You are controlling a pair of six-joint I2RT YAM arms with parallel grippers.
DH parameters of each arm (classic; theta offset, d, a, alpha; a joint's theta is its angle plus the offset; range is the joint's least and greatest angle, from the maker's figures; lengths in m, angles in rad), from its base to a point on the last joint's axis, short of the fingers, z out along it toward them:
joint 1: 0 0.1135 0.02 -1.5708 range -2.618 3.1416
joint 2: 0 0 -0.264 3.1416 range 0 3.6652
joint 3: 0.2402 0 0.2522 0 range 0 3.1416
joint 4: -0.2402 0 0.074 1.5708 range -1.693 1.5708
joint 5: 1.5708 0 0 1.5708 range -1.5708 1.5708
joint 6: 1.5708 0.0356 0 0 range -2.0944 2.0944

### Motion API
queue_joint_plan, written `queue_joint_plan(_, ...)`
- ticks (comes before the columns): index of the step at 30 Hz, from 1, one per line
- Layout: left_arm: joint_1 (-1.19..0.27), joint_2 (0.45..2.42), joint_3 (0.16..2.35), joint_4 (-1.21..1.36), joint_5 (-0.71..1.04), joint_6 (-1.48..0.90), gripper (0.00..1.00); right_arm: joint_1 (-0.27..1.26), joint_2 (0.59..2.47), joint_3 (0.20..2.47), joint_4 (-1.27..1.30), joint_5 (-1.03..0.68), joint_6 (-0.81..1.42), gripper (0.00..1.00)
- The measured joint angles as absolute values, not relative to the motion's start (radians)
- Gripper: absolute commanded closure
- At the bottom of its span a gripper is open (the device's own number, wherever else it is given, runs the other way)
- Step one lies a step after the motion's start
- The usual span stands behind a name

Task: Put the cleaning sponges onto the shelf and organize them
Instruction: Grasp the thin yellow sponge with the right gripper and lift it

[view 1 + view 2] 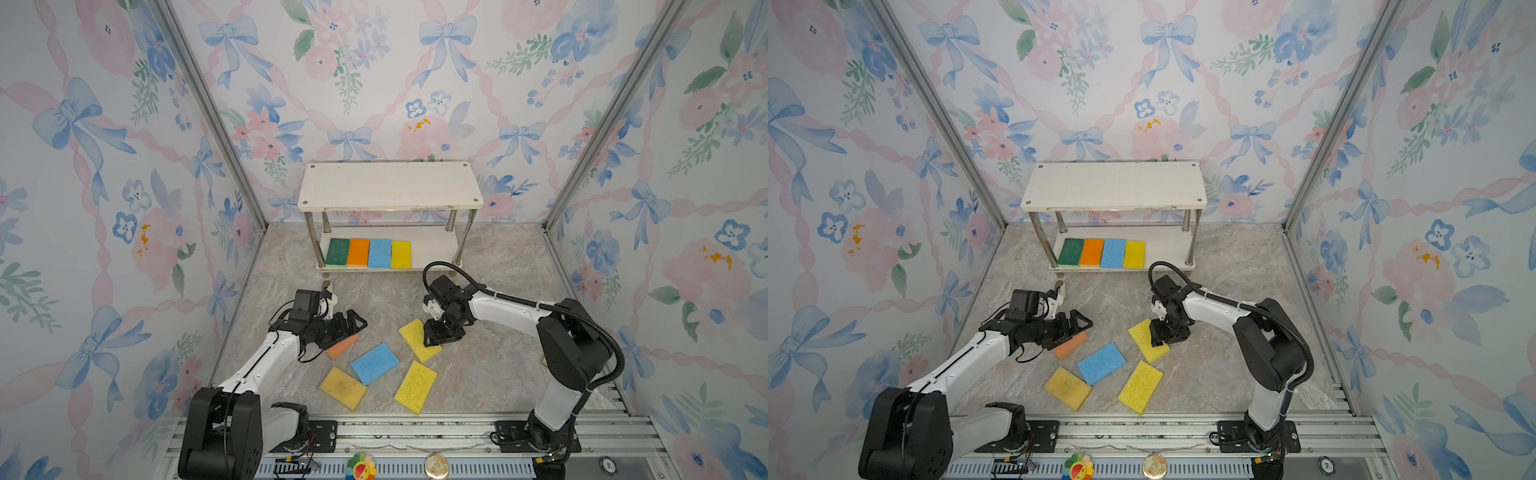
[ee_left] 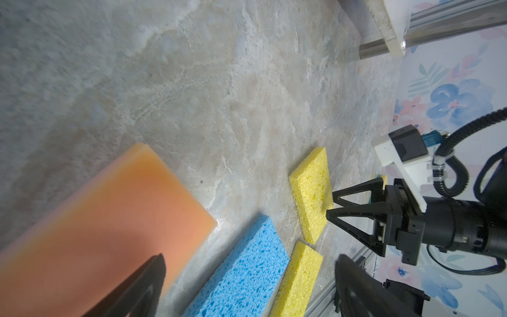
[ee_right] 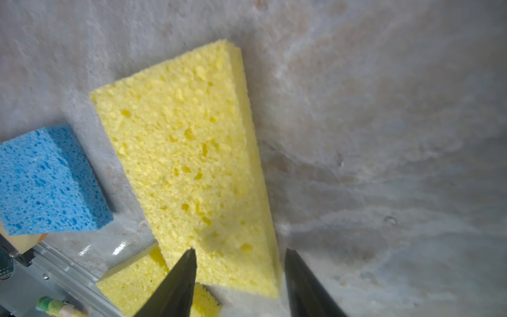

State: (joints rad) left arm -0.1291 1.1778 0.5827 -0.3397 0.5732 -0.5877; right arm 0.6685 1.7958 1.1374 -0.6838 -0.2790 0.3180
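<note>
Right wrist view puts the right tool (image 3: 240,251) low at one end of a yellow sponge (image 3: 186,153) lying flat on the surface (image 3: 384,137). Its jaws are about half apart and, as far as I can tell, not yet clamping: one finger is over the foam's top face, the other just outside its long edge. Closing from here would likely pinch only a narrow strip, so the soft sponge may fold, swivel or drop on the lift. A second yellow sponge (image 3: 131,280) just behind the inner finger could get dragged along. The left tool (image 2: 250,258), wide open and empty, hovers over the peach sponge (image 2: 109,219). Ahead of both tools, the shelf (image 1: 390,203) has one free place on its lower board (image 1: 434,249), close to a metal leg (image 1: 466,239) where a tilted sponge could snag.
</note>
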Motion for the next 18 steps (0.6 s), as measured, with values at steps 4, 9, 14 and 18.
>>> queue_joint_plan(4,-0.129,1.177,0.582,-0.339,0.573,-0.588,0.02,0.669,1.816,1.137,-0.680,-0.281,0.311,0.53)
queue_joint_plan(9,-0.134,1.178,0.582,-0.339,0.574,-0.591,0.02,0.660,1.818,1.131,-0.660,-0.284,0.318,0.61)
queue_joint_plan(14,-0.157,1.189,0.586,-0.338,0.574,-0.598,0.02,0.647,1.804,1.099,-0.620,-0.294,0.346,0.77)
queue_joint_plan(18,-0.186,1.214,0.602,-0.331,0.573,-0.609,0.02,0.638,1.783,1.072,-0.593,-0.296,0.369,0.90)
